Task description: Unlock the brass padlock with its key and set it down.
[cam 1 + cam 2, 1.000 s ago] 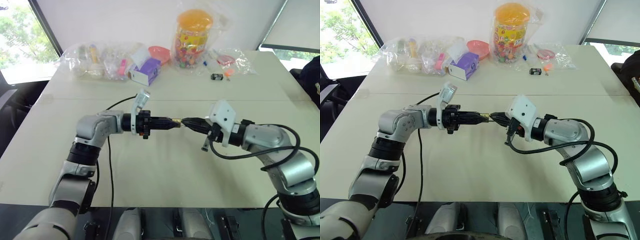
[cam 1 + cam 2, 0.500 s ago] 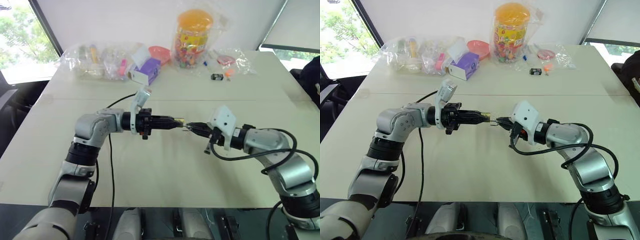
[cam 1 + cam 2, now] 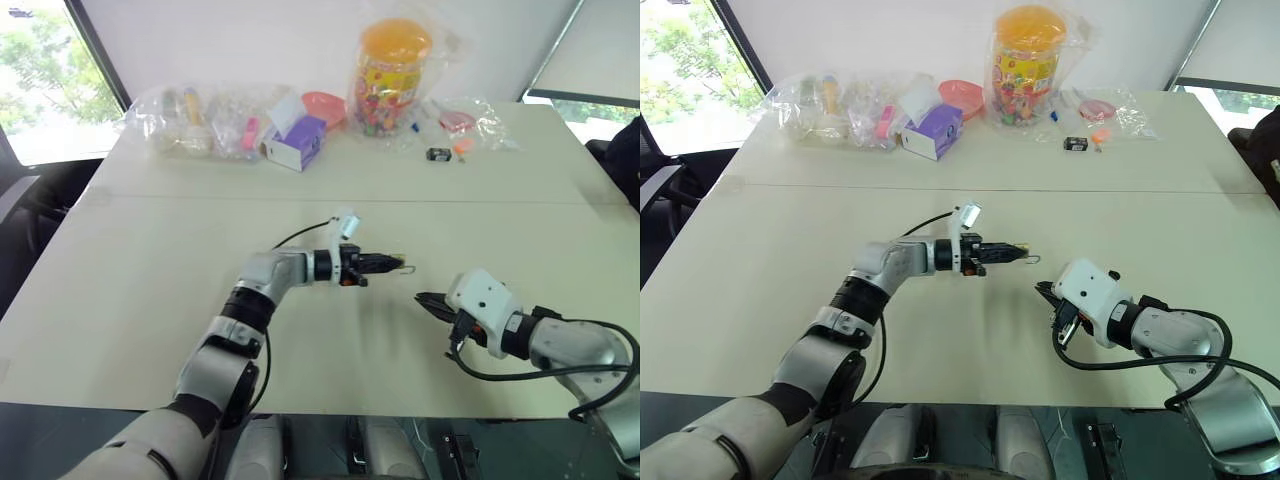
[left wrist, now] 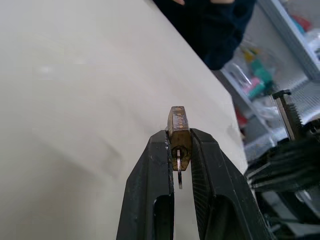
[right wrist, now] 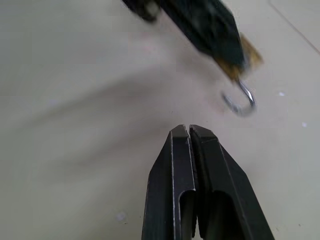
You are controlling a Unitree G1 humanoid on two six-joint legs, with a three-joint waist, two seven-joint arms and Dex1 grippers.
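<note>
Cream table, clutter of bagged items along the far edge — padlock open, not yet set down.
Left gripper clamps the brass padlock just above the tabletop, its silvery shackle swung free like a hook, so unlocking looks done. Right gripper sits apart, fingers pressed together; whether they pinch the key I cannot tell. Placing the lock remains.

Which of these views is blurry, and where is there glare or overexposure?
Right wrist view: the left gripper and the brass padlock with its open loop are smeared out of focus; the near fingers are sharp. Left wrist view: padlock crisp, background shelves soft. Eye views: window blown out bright, soft arm shadows on the table.
</note>
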